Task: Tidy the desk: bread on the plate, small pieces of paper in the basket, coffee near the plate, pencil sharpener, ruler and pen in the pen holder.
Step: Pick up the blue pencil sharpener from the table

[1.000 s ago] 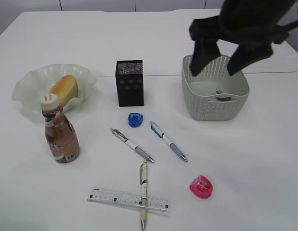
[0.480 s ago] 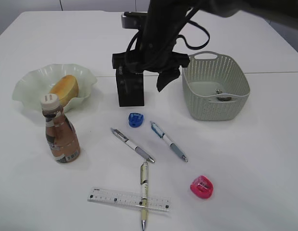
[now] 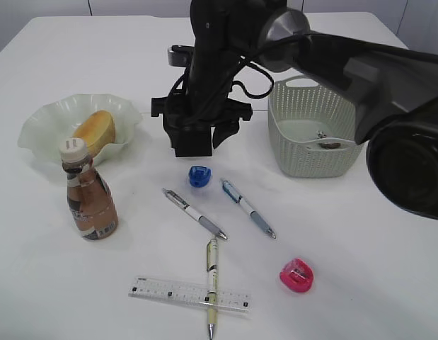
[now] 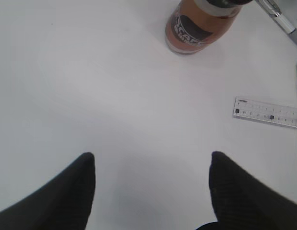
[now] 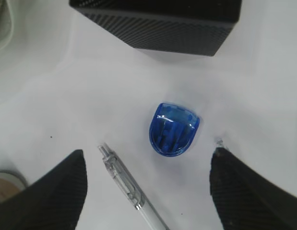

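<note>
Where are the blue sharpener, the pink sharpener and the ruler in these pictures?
blue sharpener (image 5: 174,129), right wrist view, middle of its clear shell.
pink sharpener (image 3: 296,275), exterior view, centre of its top.
ruler (image 3: 169,291), exterior view, left half of the strip, clear of the pen crossing it.

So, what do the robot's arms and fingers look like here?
The right arm is black with a glossy shell, a silver joint ring and loose black cables near the wrist. Its fingers are matte black, broad at the base, narrowing to blunt tips. The left fingers look the same, with a fine ribbed texture. No markings are visible.
</note>
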Available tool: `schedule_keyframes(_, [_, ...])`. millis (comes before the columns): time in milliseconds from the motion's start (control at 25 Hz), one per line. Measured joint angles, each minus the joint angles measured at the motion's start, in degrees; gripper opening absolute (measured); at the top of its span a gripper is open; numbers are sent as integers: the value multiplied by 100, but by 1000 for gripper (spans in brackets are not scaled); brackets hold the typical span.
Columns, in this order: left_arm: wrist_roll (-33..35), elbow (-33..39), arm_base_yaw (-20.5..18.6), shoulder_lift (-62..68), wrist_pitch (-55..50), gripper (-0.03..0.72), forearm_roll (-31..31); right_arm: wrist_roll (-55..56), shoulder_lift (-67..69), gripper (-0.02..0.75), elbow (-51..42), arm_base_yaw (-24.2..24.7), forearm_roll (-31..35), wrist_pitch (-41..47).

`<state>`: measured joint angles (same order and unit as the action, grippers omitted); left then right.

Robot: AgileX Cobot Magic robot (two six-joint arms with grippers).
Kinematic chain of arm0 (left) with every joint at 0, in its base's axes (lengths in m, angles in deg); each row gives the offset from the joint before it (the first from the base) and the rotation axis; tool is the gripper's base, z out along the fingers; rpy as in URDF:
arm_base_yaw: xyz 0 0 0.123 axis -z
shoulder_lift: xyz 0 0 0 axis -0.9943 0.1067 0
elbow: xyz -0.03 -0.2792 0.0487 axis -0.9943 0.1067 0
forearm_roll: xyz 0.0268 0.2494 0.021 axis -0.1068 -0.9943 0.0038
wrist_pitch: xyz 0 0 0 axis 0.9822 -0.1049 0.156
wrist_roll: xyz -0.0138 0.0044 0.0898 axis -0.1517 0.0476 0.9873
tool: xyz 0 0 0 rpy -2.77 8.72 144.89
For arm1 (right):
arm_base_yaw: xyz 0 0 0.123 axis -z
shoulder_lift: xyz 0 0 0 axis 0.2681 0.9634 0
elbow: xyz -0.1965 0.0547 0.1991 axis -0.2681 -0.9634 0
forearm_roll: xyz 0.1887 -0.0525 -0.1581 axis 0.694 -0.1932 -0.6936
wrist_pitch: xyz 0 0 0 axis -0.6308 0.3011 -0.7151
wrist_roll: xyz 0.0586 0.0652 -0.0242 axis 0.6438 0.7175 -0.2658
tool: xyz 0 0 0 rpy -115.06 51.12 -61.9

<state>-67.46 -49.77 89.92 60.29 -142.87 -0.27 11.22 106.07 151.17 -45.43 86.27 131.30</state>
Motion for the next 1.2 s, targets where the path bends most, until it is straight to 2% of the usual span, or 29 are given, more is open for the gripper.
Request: schedule_keyframes(1200, [0,0,0,0,34,542,0,415,843,583,58,0,-224,-146])
